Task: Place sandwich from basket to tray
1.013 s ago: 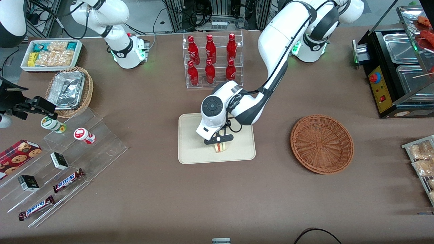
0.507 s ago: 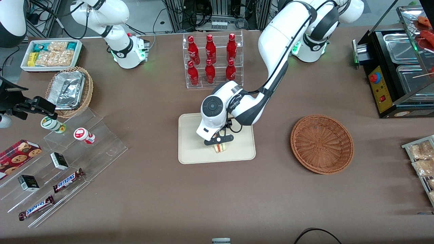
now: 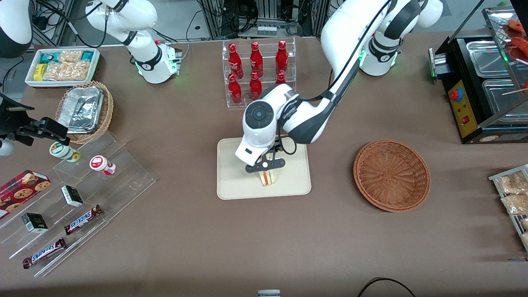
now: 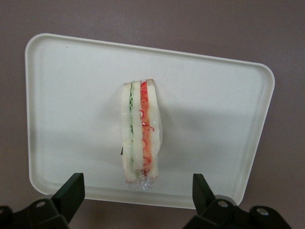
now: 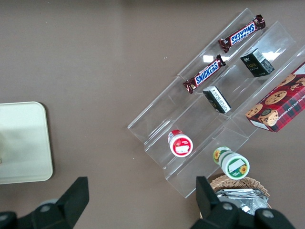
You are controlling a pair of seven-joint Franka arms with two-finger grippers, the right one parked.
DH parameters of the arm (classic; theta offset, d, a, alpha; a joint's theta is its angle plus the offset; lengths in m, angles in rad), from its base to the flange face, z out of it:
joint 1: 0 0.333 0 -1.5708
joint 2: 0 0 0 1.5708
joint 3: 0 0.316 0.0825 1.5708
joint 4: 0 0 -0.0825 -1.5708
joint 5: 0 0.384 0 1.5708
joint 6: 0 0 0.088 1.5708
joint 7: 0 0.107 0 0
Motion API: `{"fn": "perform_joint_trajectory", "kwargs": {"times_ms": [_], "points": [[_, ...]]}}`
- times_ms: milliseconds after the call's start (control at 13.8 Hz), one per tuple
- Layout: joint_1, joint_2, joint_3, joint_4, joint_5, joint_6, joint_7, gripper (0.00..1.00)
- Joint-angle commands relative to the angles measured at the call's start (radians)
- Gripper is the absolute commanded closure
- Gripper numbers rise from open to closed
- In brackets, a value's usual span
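brown cloth covers the bench [image 3: 173, 231], and near its middle lies the cream tray [image 3: 235, 181] with rounded corners and a low rim. on the tray the sandwich [image 3: 268, 178] stands on one edge, its red and green filling stripes facing up; in the wrist view the sandwich [image 4: 140, 131] sits alone on the tray [image 4: 214, 109], near the middle, with a bit of clear wrap at one end. the hand [image 3: 265, 166] hangs just above the sandwich, spread open and holding nothing; in the wrist view the hand [image 4: 138, 193] shows both dark fingers [image 4: 71, 191] wide apart, either side of the sandwich and clear of it. the reddish-brown woven basket [image 3: 392, 175] rests on the bench toward the working arm's end, well apart from the tray, with nothing in it. a clear rack of red bottles [image 3: 258, 72] stands farther from the front camera than the tray. toward the parked arm's end sit clear stepped shelves [image 3: 82, 202] with snickers bars [image 3: 82, 219] and small boxes.
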Motion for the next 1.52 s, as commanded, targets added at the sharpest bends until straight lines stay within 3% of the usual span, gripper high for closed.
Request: {"fn": "perform_joint_trajectory", "kwargs": {"times_ms": [0,362,724,1158,1447], "points": [[0.031,-0.072,0.003,-0.019,0.001,-0.072,0.017,0.0],[0.146,-0.175,0.001,-0.071,-0.006,-0.181,0.227,0.0],[0.287,-0.275,0.006,-0.079,-0.002,-0.342,0.276,0.0],[0.502,-0.451,0.006,-0.255,-0.002,-0.383,0.767,0.0],[0.588,-0.504,0.006,-0.303,-0.006,-0.405,0.864,0.0]]}}
